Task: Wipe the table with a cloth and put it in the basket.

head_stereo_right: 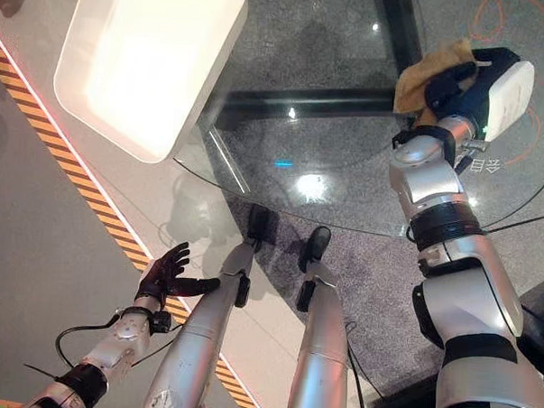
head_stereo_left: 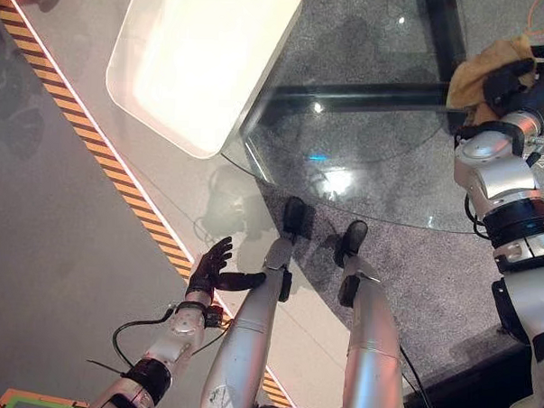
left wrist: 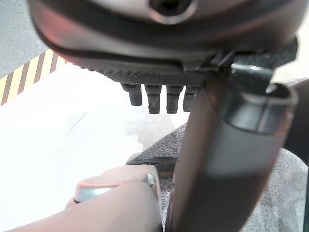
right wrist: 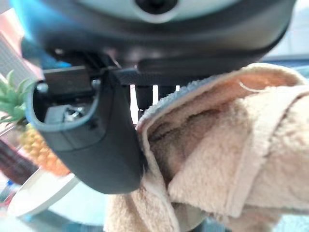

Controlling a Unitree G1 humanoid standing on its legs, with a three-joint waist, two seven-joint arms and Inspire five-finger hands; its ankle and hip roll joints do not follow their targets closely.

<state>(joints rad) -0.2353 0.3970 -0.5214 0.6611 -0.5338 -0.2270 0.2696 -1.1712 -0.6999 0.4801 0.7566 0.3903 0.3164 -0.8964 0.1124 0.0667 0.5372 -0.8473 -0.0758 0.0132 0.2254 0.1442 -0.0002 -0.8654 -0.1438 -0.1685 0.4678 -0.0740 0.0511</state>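
Now right hand (head_stereo_right: 458, 86) over glass counter (head_stereo_right: 346, 162), fingers curled round tan cloth (head_stereo_right: 422, 70), cloth bunched beyond palm; left hand (head_stereo_right: 165, 272) idle, fingers spread, well off counter.

1. My right hand (right wrist: 96, 145) is closed on the cloth (right wrist: 227, 154), with my thumb pressed against its folded edge.
2. The cloth is tan terry, bunched into thick folds, and one hemmed fold hangs loose at its outer side.
3. My fingers (right wrist: 143, 96) show as dark stubs just behind the cloth's upper fold.
4. A pineapple (right wrist: 24, 130) stands beside a white plate (right wrist: 38, 193), past my thumb.
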